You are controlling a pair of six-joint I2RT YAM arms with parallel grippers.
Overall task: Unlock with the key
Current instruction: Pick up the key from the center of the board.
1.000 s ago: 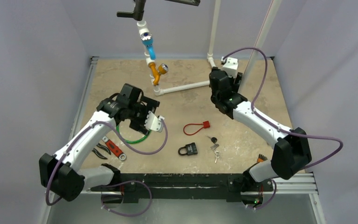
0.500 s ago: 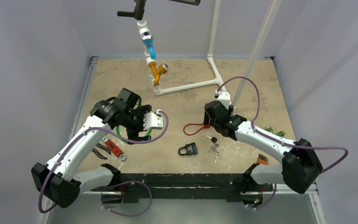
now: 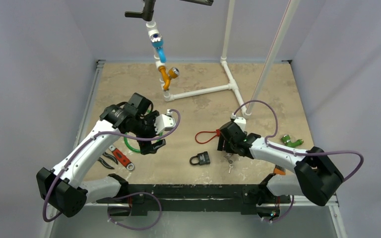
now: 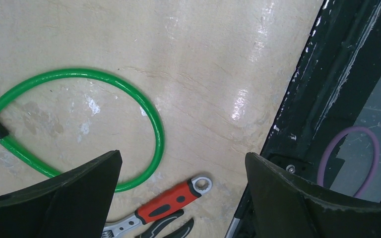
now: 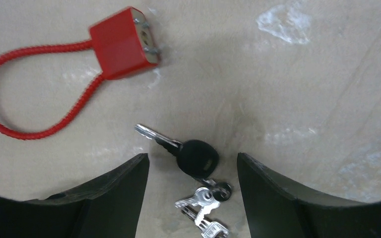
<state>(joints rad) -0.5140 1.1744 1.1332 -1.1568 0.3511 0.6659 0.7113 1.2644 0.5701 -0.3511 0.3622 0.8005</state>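
Note:
A black padlock point(image 3: 200, 159) lies on the table near the front middle. Just right of it is the key bunch point(image 3: 229, 161), partly under my right gripper point(image 3: 226, 146). In the right wrist view a black-headed key point(image 5: 197, 155) and small silver keys point(image 5: 203, 208) lie on the table between the spread fingers of the right gripper point(image 5: 192, 158), untouched. My left gripper point(image 3: 155, 144) hovers open to the left of the padlock. In the left wrist view the left gripper point(image 4: 182, 156) holds nothing.
A red cable lock point(image 5: 121, 42) lies just beyond the keys. A green cable loop point(image 4: 154, 129), a red-handled wrench point(image 4: 166, 203) and pliers point(image 3: 108, 159) lie under the left arm. A white pipe frame point(image 3: 198, 91) with valves stands at the back.
The right arm swung from the back of the table down and forward until its open fingers straddle the keys. The left gripper shifted slightly toward the front.

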